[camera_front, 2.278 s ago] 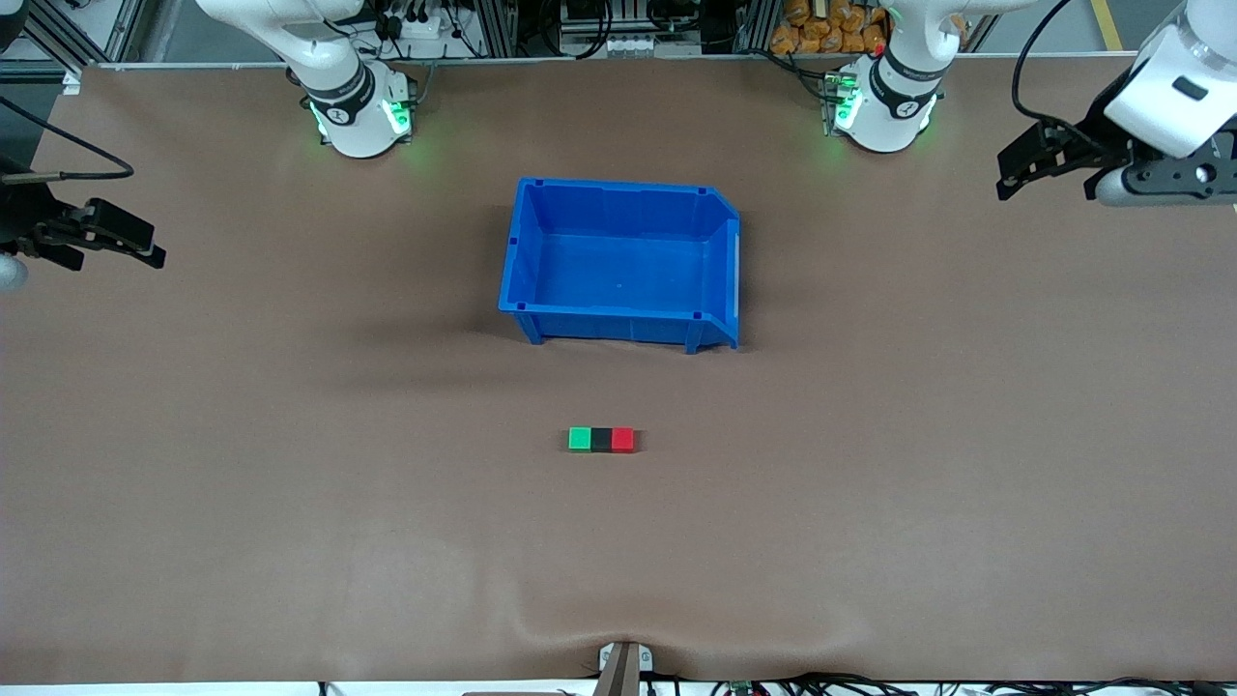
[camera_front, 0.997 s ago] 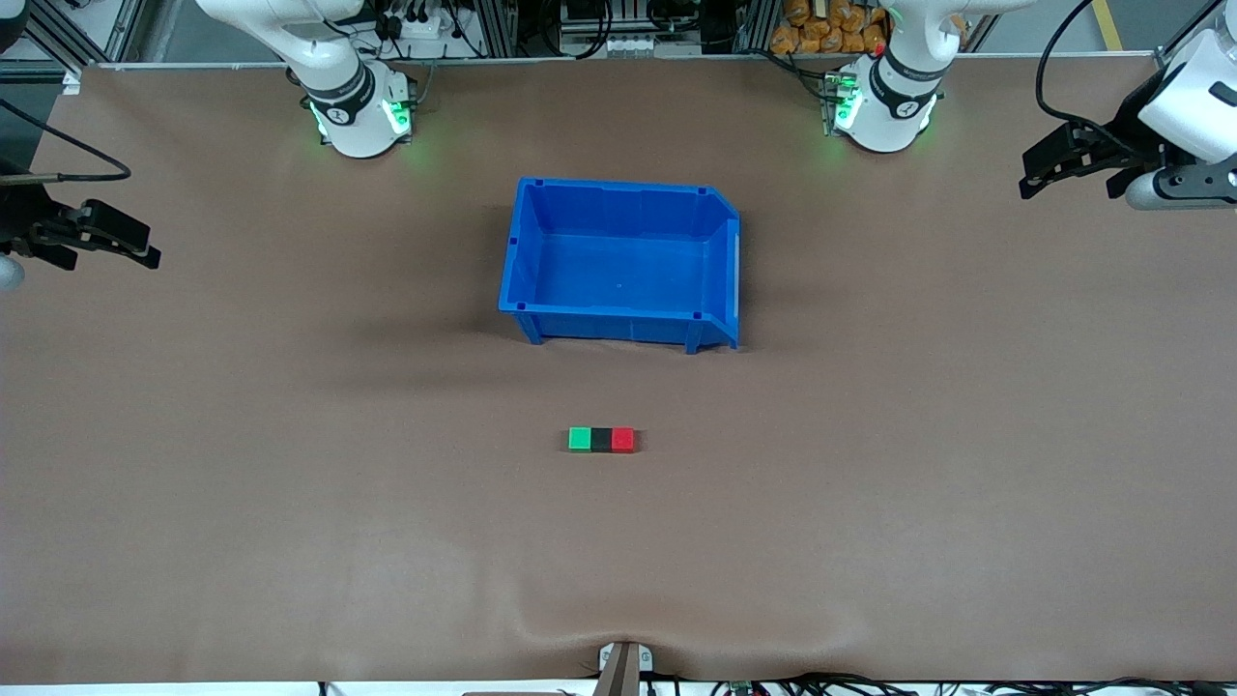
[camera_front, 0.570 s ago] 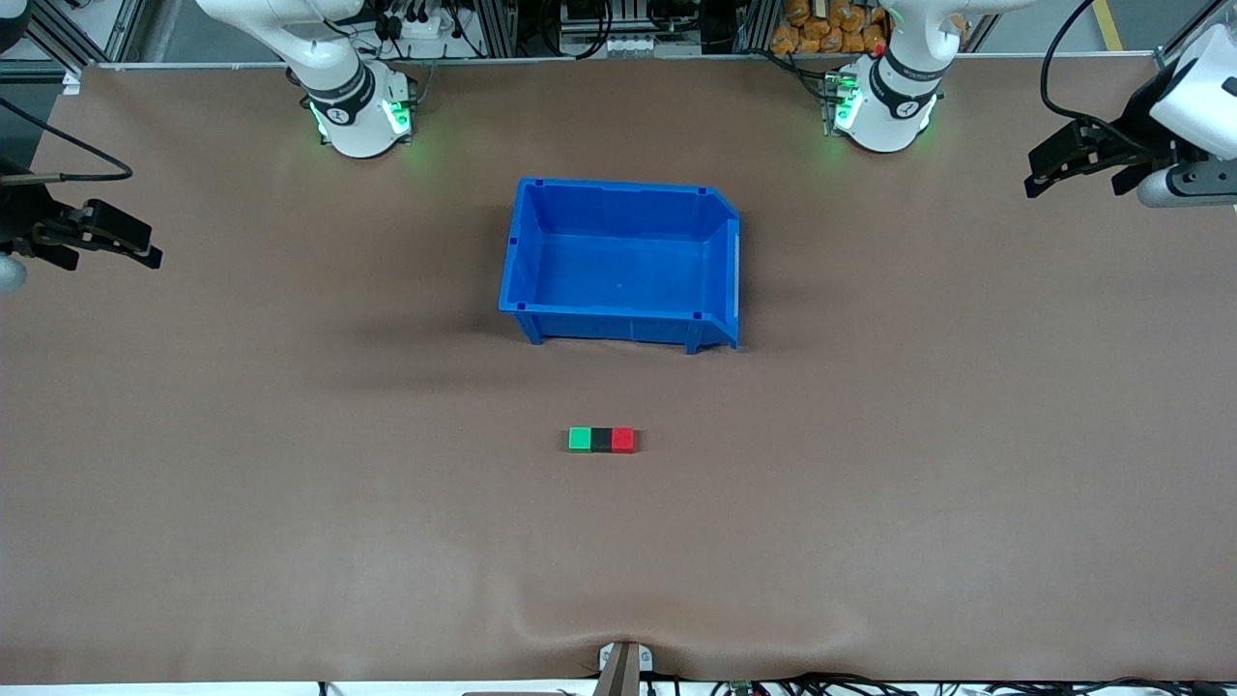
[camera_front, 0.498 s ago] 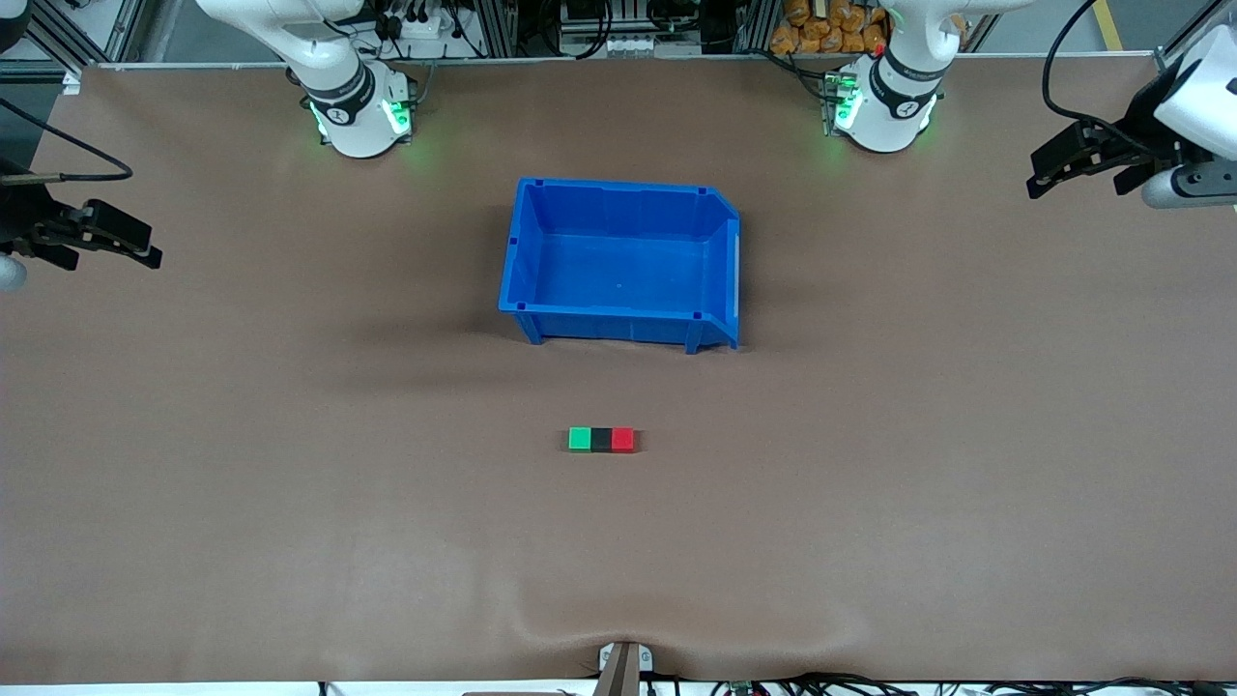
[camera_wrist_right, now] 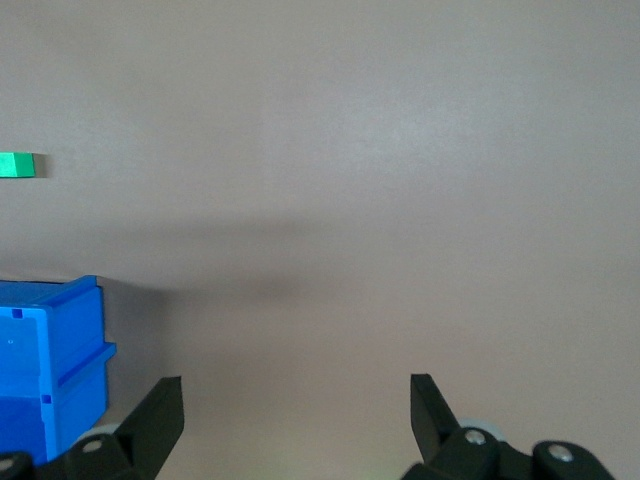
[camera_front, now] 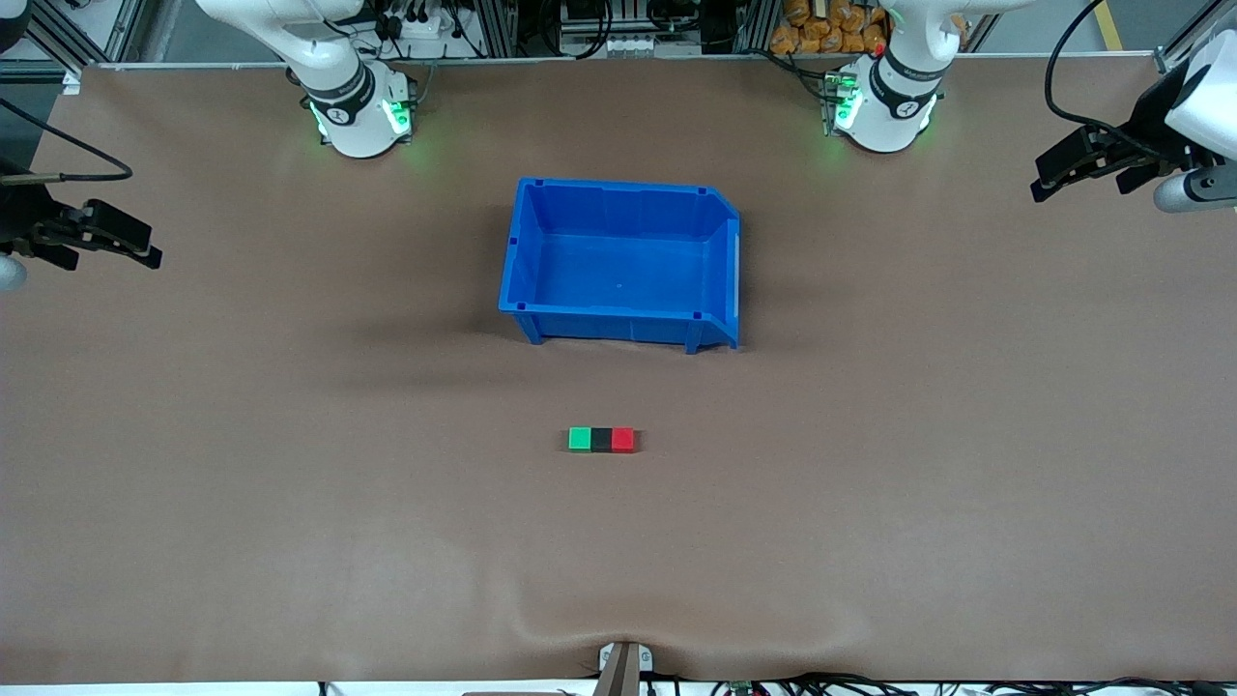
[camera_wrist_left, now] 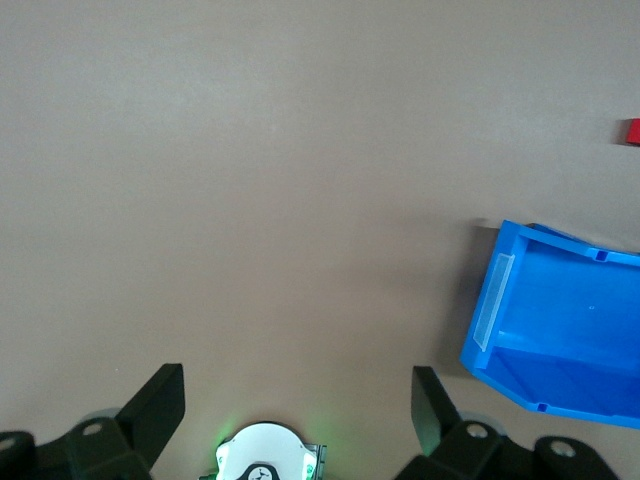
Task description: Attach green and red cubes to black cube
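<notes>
Brown tabletop [camera_front: 290, 483] is seen, with the green cube [camera_front: 579, 439], black cube [camera_front: 601, 440] and red cube [camera_front: 623, 440] touching in a row. Small, hard and likely light, they are best pinched by two flat sides. The left gripper [camera_front: 1080, 171] and right gripper [camera_front: 108, 235] are held wide open and empty, over the tabletop's ends.

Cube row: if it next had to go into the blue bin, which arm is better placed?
Neither clearly. The green cube, black cube and red cube sit joined mid-table, nearer the camera than the bin. Left gripper and right gripper both hang open at their table ends.
</notes>
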Robot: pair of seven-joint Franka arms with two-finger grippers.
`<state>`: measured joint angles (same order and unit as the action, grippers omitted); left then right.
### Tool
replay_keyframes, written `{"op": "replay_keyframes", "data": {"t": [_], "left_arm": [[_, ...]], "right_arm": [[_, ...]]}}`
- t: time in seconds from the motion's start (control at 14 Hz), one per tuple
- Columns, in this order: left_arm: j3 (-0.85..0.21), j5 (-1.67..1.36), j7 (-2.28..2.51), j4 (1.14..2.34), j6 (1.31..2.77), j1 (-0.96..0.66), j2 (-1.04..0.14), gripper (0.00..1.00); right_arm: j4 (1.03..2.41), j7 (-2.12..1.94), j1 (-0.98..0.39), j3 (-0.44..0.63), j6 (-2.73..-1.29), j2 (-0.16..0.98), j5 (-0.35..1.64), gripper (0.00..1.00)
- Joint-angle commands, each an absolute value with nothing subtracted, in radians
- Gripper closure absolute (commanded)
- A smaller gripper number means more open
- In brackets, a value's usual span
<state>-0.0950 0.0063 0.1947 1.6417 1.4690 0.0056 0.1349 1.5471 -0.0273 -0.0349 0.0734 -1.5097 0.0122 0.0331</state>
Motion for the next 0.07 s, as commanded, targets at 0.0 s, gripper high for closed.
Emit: {"op": "replay_keyframes", "data": {"t": [0.0], "left_arm": [[-0.100, 0.023, 0.209, 1.611, 1.443, 0.008, 0.120, 0.00]], "right_arm": [[1.539, -0.012, -0.032, 0.067, -1.508, 0.017, 0.023, 0.00]]}}
